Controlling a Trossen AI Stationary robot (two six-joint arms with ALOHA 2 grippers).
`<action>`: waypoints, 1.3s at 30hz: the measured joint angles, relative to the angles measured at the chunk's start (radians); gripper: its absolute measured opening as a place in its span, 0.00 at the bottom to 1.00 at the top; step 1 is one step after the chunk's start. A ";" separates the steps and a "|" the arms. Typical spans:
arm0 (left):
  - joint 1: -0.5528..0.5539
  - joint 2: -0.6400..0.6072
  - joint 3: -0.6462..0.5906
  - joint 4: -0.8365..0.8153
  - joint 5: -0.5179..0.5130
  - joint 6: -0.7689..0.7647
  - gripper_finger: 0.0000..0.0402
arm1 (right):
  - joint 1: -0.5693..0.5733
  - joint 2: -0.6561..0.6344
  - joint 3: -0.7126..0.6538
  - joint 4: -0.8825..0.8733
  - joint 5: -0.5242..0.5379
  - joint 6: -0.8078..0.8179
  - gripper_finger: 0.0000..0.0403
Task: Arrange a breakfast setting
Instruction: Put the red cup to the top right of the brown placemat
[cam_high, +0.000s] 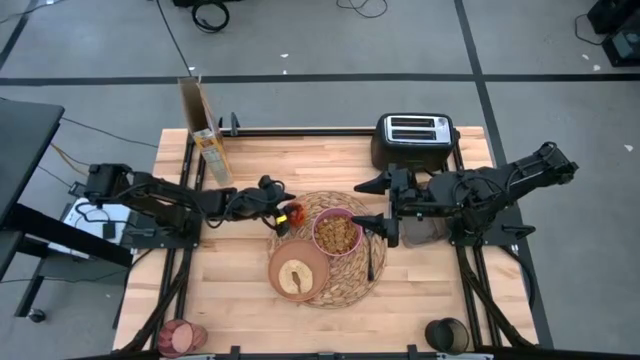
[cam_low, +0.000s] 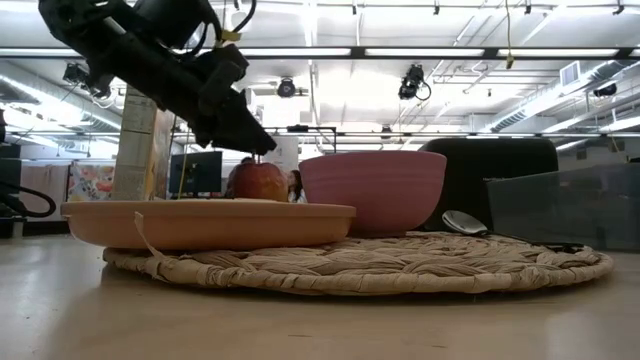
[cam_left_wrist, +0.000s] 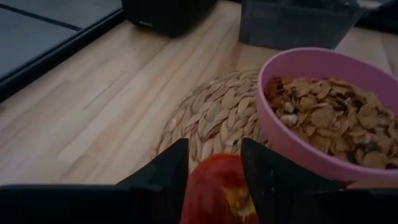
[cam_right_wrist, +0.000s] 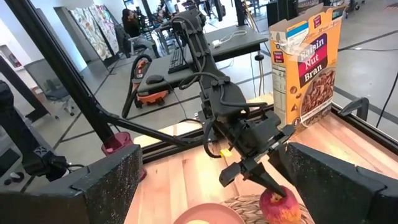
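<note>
1. High view: the left gripper (cam_high: 283, 217) sat at the red apple (cam_high: 293, 213) on the left rim of the straw placemat (cam_high: 352, 293), centre frame; the right gripper (cam_high: 375, 203) waited spread wide at centre right; the pink bowl (cam_high: 337, 233) and tan plate (cam_high: 297, 272) crowded the mat.
2. Low view: the apple (cam_low: 260, 181) rested behind the plate (cam_low: 208, 222), left of the bowl (cam_low: 372, 190).
3. Left wrist view: the fingers (cam_left_wrist: 163, 174) flanked the apple (cam_left_wrist: 219, 196) at bottom centre; whether they gripped it could not be told; it looked rigid, smooth and prone to rolling, best held across its middle.
4. Right wrist view: open board lay behind the apple (cam_right_wrist: 280, 205); the cereal box (cam_right_wrist: 306, 68) stood at upper right.
</note>
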 joint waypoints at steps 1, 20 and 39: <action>0.000 -0.007 -0.001 -0.005 0.000 0.009 0.39 | 0.000 0.000 0.000 0.000 0.001 0.000 0.98; -0.265 -0.252 0.479 -0.713 0.051 -0.149 0.39 | 0.000 0.000 0.000 -0.045 -0.025 -0.034 0.98; -0.931 0.136 1.203 -1.233 0.302 -1.464 0.47 | -0.071 0.000 0.000 -0.110 -0.029 -0.199 0.98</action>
